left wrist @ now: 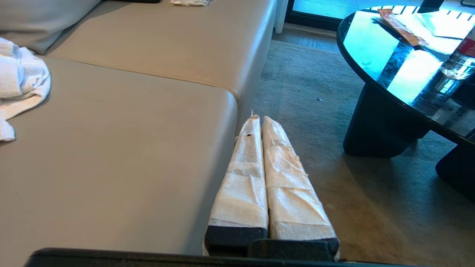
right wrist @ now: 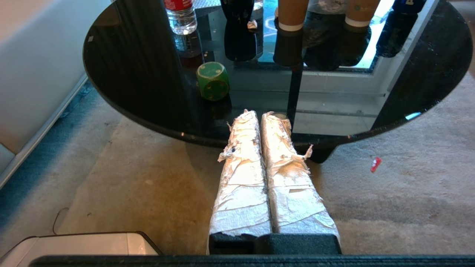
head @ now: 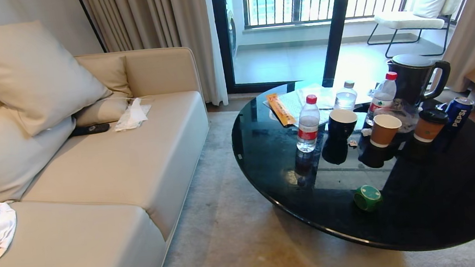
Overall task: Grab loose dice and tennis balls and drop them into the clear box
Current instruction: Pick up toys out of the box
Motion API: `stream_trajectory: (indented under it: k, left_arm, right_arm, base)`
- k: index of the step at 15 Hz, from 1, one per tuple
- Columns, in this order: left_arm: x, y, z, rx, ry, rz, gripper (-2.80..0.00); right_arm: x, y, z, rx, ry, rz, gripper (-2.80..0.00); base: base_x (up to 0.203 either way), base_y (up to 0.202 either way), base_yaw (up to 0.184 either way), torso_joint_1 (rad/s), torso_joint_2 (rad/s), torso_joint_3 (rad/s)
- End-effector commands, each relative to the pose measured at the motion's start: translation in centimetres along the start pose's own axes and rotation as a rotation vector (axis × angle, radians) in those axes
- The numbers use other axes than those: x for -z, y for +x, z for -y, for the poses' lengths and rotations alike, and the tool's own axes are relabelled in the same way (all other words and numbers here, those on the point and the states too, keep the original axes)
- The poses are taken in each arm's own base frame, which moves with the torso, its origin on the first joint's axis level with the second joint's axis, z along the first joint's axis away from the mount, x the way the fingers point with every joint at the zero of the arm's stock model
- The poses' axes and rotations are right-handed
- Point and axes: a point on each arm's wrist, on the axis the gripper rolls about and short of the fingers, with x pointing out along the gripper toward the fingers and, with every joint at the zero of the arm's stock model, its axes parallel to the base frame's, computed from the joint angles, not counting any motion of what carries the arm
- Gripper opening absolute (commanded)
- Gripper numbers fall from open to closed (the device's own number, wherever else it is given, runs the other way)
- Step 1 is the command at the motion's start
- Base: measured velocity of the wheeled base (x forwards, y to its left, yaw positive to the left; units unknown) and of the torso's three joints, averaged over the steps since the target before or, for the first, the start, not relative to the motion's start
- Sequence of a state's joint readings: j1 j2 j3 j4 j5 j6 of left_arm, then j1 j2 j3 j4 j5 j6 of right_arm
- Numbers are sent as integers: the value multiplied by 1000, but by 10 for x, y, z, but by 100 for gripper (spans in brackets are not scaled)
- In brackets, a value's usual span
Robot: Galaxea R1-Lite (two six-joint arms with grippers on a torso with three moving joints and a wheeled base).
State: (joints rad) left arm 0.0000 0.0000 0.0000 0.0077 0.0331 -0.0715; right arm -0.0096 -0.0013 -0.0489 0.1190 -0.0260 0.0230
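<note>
One green die point(head: 367, 198) — pale dots, rounded corners | on black table point(head: 442, 218)

Green die point(head: 367, 198) near black table's front edge

Just beyond the right gripper point(right wrist: 261, 116), whose fingers point(right wrist: 243, 174) are wrapped in white tape, sits a green die point(right wrist: 212, 81) with pale dots on a glossy black table point(right wrist: 426, 74). Farther past it stand brown paper cups point(right wrist: 293, 15) and a red-labelled bottle point(right wrist: 180, 15). Beside the white-wrapped left gripper point(left wrist: 261, 119) is a beige sofa point(left wrist: 130, 148) bearing a white cloth point(left wrist: 20, 81).
</note>
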Motion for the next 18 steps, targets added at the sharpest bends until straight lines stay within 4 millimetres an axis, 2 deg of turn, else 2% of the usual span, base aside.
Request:
stream_trajectory:
  k: [1, 3, 13, 18]
  left_arm:
    - [0, 0, 0, -1, -1, -1, -280]
    - [0, 0, 0, -2, -2, 0, -280]
    - [0, 0, 0, -2, -5, 0, -280]
    - [0, 0, 0, -2, -5, -1, -280]
  right_arm:
    - [0, 0, 0, 0, 0, -2, -280]
    - [0, 0, 0, 0, -1, -2, -280]
    - [0, 0, 0, 0, 0, -2, -280]
    - [0, 0, 0, 0, -2, -2, -280]
  base:
    - [181, 0, 0, 2, 4, 4]
    - [141, 0, 0, 3, 3, 4]
    - [0, 0, 0, 1, 0, -4]
    - [0, 0, 0, 2, 1, -180]
